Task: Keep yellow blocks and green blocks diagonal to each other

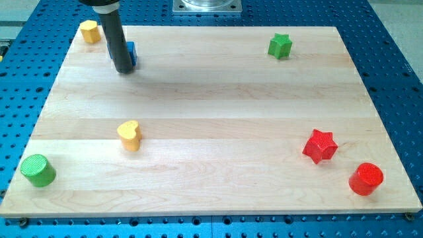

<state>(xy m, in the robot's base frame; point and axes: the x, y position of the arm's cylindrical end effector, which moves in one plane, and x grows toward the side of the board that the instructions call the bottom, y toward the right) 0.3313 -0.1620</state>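
My tip (pixel 124 69) rests on the board near the view's top left, right in front of a blue block (pixel 131 53) that it mostly hides. A yellow block (pixel 89 31) sits at the top left corner, up and left of my tip. A yellow heart block (pixel 129 135) lies left of centre, well below my tip. A green cylinder (pixel 37 170) stands at the bottom left corner. A green star (pixel 280 46) lies near the top right.
A red star (pixel 320 145) and a red cylinder (pixel 365 178) sit at the bottom right. The wooden board (pixel 218 99) is ringed by a blue perforated table. A metal mount shows at the view's top edge.
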